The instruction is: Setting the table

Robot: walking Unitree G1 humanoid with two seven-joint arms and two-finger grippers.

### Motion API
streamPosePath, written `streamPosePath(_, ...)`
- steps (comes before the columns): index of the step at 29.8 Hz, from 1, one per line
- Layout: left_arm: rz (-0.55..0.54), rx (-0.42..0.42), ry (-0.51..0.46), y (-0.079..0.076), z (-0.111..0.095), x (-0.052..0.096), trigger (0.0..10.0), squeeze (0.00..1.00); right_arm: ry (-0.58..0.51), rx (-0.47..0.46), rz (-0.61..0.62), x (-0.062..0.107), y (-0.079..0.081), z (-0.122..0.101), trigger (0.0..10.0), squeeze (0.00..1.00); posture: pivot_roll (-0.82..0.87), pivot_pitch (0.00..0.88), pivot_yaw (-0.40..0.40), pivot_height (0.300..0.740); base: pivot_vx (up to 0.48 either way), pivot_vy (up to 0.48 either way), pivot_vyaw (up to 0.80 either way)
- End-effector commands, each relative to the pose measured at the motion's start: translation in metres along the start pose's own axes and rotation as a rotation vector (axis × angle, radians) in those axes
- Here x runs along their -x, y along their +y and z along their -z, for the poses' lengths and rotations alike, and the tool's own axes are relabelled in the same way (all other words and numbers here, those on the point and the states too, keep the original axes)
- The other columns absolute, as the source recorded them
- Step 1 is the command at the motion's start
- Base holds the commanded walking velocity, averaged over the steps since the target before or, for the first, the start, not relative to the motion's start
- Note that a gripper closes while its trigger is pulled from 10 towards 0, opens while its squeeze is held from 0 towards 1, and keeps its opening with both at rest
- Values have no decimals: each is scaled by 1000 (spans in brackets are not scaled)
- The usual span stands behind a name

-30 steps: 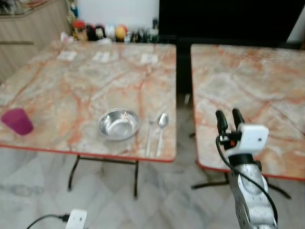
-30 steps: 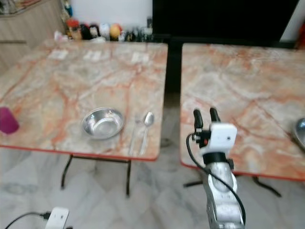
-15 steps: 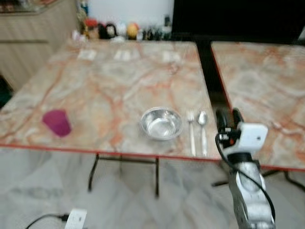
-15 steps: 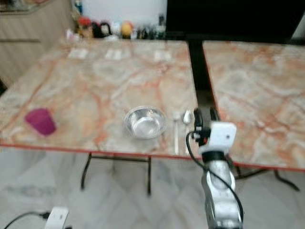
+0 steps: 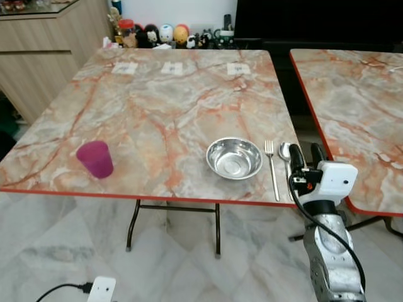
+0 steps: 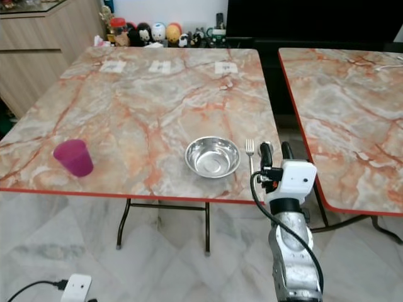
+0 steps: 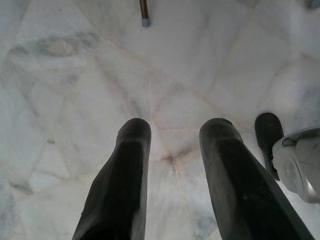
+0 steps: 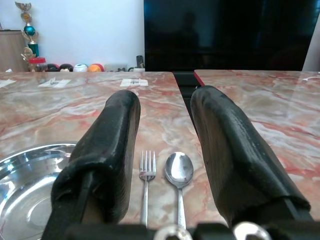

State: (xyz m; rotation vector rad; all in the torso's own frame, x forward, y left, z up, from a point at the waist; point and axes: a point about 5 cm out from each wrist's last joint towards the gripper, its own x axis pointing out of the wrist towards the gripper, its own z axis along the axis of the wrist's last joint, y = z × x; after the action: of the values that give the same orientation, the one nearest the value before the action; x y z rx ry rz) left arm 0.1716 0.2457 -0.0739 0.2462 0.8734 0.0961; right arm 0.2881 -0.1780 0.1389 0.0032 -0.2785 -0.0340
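1. Far left of the marble tabletop (image 5: 157,107): a purple cup (image 5: 96,158) stands upright near the front edge, well apart from the rest of the setting. Judged not yet in place; it probably belongs nearer the bowl.
2. Front right: steel bowl (image 5: 234,158), empty, upright, a little back from the red edge trim. Looks set.
3. Just right of the bowl: fork (image 5: 272,168), tines pointing away from the robot, lying parallel to the tabletop's side edge. Close to the bowl but not touching it.
4. Right of the fork: spoon (image 8: 178,175), bowl end away from the robot, lying beside the fork with a narrow gap between. Cutlery looks placed.
5. Right hand (image 5: 306,158): raised at the tabletop's front right corner, just behind the spoon, fingers spread and holding nothing. The wrist view looks between them straight at fork and spoon.
6. Left hand (image 7: 172,150): hanging low over the marble floor (image 7: 75,75), fingers apart, released, nothing in it.
7. Back edge: three small paper cards (image 5: 171,67) and a row of figurines (image 5: 165,33); not part of the setting as far as can be judged.
8. Estimate: mostly done. Bowl, fork, spoon laid; the cup remains.
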Motion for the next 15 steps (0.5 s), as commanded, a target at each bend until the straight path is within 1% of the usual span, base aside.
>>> streamPosePath(1,-1,9,9,0,5,2,10000,0,9,8,-7,1,0,3,10000,0,-55,75,32,740,0,480,800)
streamPosePath(2,0,6,8,0,5,2,10000,0,10,9,-9,1,0,3,10000,0,-55,75,32,740,0,480,800)
streamPosePath(5,0,10,5,0,4,1,10000,0,21,-8,1,1,0,4,10000,0,-53,76,32,740,0,274,800)
streamPosePath(11,9,2,-4,-1,3,1,10000,0,41,-37,10,2,0,8,10000,0,-52,77,33,740,0,0,0)
streamPosePath(15,13,6,-13,-2,2,1,10000,0,62,-60,50,1,-5,11,10000,0,-51,77,34,740,0,0,0)
